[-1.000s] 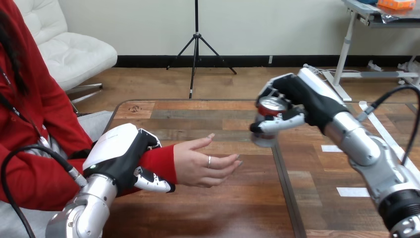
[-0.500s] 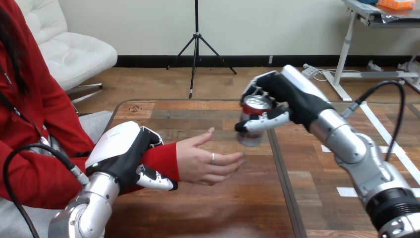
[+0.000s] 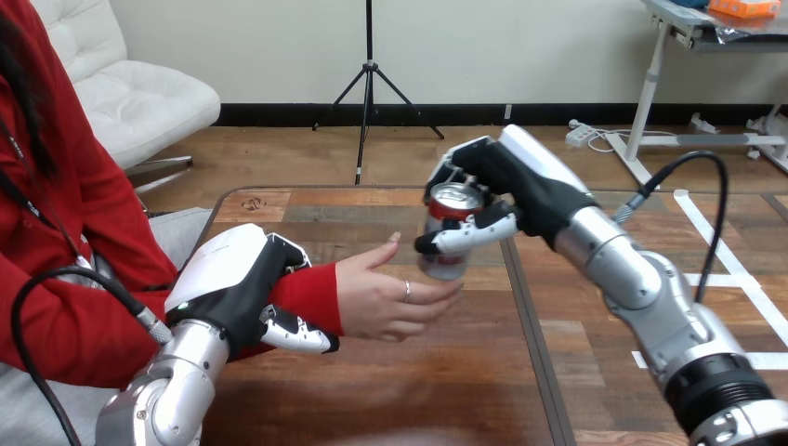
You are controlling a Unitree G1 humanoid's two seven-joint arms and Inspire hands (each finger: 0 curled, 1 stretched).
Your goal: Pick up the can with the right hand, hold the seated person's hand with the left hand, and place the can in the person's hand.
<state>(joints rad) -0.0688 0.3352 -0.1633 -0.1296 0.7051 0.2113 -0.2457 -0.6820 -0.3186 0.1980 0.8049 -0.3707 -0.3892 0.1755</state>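
A red and silver can (image 3: 446, 230) hangs above the table, gripped by my right hand (image 3: 502, 190), whose fingers and thumb curl round it. The can's bottom is just above the fingertips of the person's hand (image 3: 390, 295), which is held out thumb up over the table's middle. My left hand (image 3: 237, 290) wraps the person's wrist at the red sleeve, with fingers over the top and the thumb under it.
The wooden table (image 3: 372, 390) has a seam (image 3: 530, 325) running front to back right of the person's hand. White tape marks (image 3: 767, 359) lie on the table at the right.
My right hand has carried the can leftward and slightly nearer, from the table's right half to just above the person's fingertips. The left hand keeps its hold on the wrist.
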